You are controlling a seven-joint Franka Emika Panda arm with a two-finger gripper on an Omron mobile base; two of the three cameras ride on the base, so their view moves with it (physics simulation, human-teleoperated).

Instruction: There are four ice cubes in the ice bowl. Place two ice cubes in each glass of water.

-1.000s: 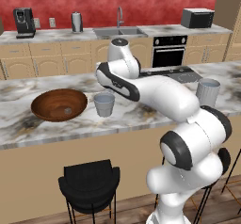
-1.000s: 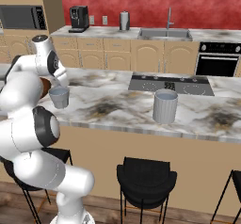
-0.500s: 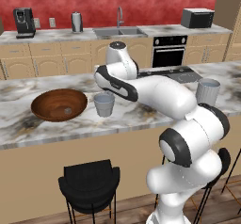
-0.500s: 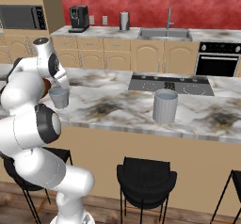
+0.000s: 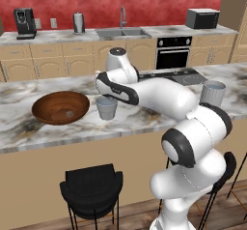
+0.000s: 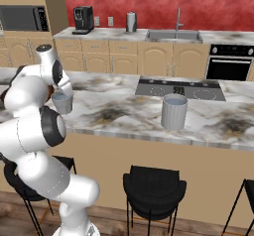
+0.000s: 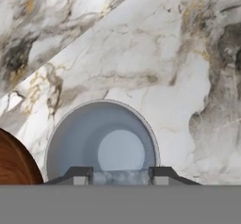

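My gripper [image 7: 120, 173] hangs directly over the nearer glass of water [image 7: 101, 145], shut on a pale ice cube [image 7: 117, 177] that sits between its two dark fingertips. That glass [image 5: 106, 107] stands on the marble counter just right of the wooden ice bowl [image 5: 54, 103], whose rim also shows in the hand view [image 7: 12, 164]. A small pale ice cube [image 5: 70, 112] lies in the bowl. The taller glass of water [image 5: 212, 92] stands far to the right on the counter. From the right base view, the nearer glass [image 6: 62, 102] is partly behind my arm and the taller glass [image 6: 174, 111] is in the open.
A cooktop [image 6: 179, 88] is set into the counter behind the glasses. The back counter holds a sink [image 5: 123, 32], a steel kettle [image 5: 78, 23] and a coffee machine [image 5: 24, 22]. Black stools [image 5: 91, 188] stand below the counter's front edge.
The hand has sunk a little over the nearer glass, still holding the ice cube. Bowl and both glasses have stayed put.
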